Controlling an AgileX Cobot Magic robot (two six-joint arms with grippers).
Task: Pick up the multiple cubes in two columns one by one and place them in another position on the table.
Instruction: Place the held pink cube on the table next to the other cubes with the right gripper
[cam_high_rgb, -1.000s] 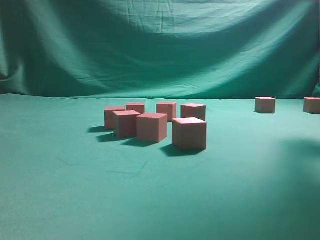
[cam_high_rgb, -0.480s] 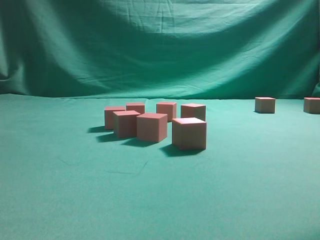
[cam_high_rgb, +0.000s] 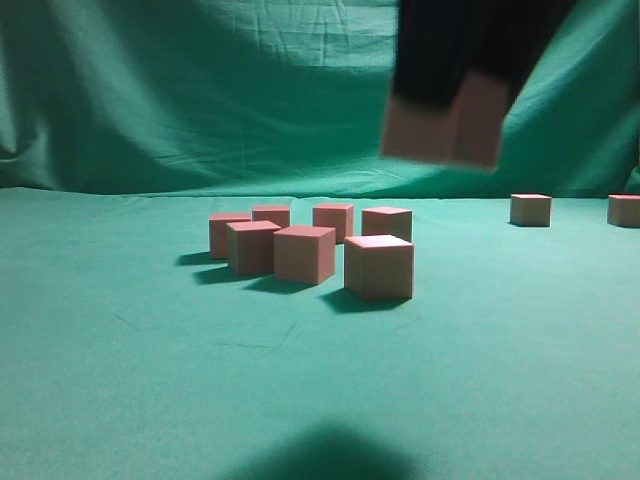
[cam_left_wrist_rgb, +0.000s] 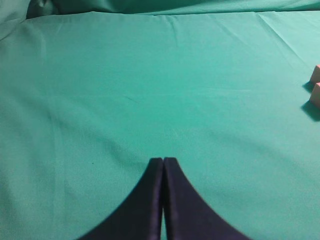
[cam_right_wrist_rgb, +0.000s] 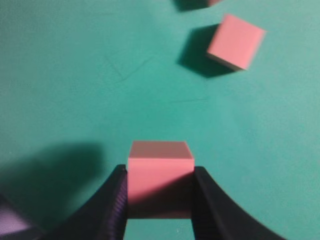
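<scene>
Several salmon-pink cubes (cam_high_rgb: 304, 253) stand bunched on the green table (cam_high_rgb: 110, 380), the nearest (cam_high_rgb: 378, 266) at front right. Two more cubes (cam_high_rgb: 530, 209) sit far back on the right, the second (cam_high_rgb: 624, 210) at the frame's edge. My right gripper (cam_high_rgb: 447, 118) hangs blurred high above the bunch, shut on one cube (cam_high_rgb: 445, 130). The right wrist view shows that cube (cam_right_wrist_rgb: 160, 162) pinched between the gripper's (cam_right_wrist_rgb: 160, 172) black fingers, well above the cloth, with another cube (cam_right_wrist_rgb: 236, 41) lying below. My left gripper (cam_left_wrist_rgb: 163, 161) is shut, empty, over bare cloth.
A draped green backdrop (cam_high_rgb: 250, 100) closes off the rear. Two cube edges (cam_left_wrist_rgb: 316, 85) peek in at the right border of the left wrist view. A dark shadow (cam_high_rgb: 330, 455) lies on the cloth near the front edge.
The right gripper, holding a cube, has come into the exterior view from the top; it was out of view earlier. A shadow has appeared on the front cloth. The cubes on the table have not moved.
</scene>
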